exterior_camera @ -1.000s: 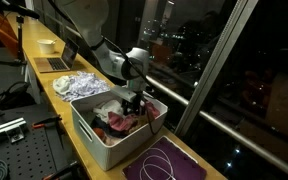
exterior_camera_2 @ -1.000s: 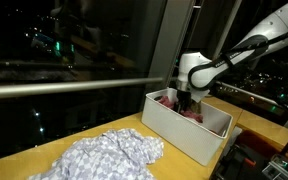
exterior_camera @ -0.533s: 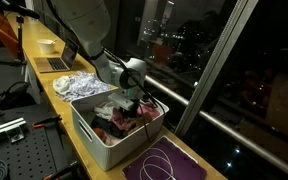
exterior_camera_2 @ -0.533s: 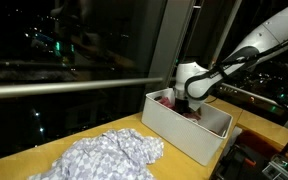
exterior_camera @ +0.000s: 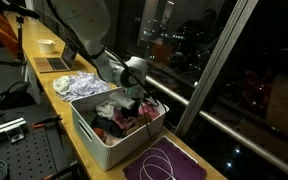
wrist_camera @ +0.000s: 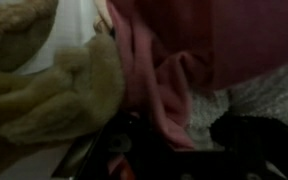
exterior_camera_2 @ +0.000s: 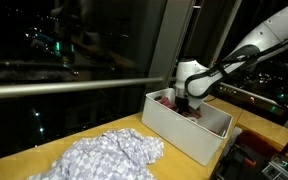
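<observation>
My gripper (exterior_camera: 132, 104) is sunk among the clothes in a white bin (exterior_camera: 104, 147), its arm reaching down from above in both exterior views. It dips into the far end of the bin (exterior_camera_2: 177, 133), gripper (exterior_camera_2: 187, 104) low among red and pink fabric. In the wrist view a fold of pink cloth (wrist_camera: 169, 90) lies between the dark fingers (wrist_camera: 124, 145) of the gripper (wrist_camera: 184, 142). The left finger touches the fold; the right one rests over grey fabric. A cream plush toy (wrist_camera: 54, 90) lies to the left. The picture is too dark and blurred to show a grip.
A crumpled blue-white patterned cloth (exterior_camera: 79, 85) (exterior_camera_2: 104, 158) lies on the wooden table beside the bin. A purple mat with a white cable (exterior_camera: 169, 162) sits at the bin's other side. A laptop (exterior_camera: 52, 63) stands farther back. A window and rail (exterior_camera_2: 74, 88) run right behind the table.
The gripper has dropped deeper into the bin's clothes over the last second. Since half a second ago the arm has barely moved.
</observation>
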`<state>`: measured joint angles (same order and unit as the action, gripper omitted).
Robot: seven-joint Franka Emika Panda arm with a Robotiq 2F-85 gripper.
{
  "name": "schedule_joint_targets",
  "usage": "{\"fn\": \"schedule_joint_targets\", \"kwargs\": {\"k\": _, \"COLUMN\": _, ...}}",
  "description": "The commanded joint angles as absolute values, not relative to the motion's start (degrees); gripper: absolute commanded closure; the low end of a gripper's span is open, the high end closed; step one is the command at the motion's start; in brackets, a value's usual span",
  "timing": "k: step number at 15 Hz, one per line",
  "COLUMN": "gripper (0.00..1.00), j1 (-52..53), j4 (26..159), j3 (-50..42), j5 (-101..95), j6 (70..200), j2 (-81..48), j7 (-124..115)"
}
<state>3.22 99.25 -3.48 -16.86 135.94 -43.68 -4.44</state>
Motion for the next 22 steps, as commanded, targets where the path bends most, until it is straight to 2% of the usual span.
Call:
{"fn": "schedule_joint_targets", "kwargs": {"k": 1, "gripper": 0.86, "j1": 3.5, "j4": 102.6, "j3": -3.1, "j5": -14.9, "j6": 135.8, "j2": -41.0, "j7": -4.1}}
{"fn": "schedule_joint_targets", "kwargs": {"k": 6, "gripper": 0.89, "j1": 3.7, "j4": 109.2, "j3": -2.2, "j5": -13.8, "j6": 135.4, "j2": -33.5, "j7": -3.7}}
{"fn": "schedule_joint_targets", "kwargs": {"k": 15, "gripper": 0.89, "j1": 6.3, "j4": 122.6, "j3": 0.4, "j5": -14.2, "j6": 132.2, "j2": -8.9, "j7": -5.1}}
{"fn": "schedule_joint_targets", "kwargs": {"k": 22, "gripper": 0.89, "j1": 9.2, "j4": 117.3, "j3": 6.3, "j5": -18.5, "j6": 120.7, "j2": 4.2, "j7": -7.5}}
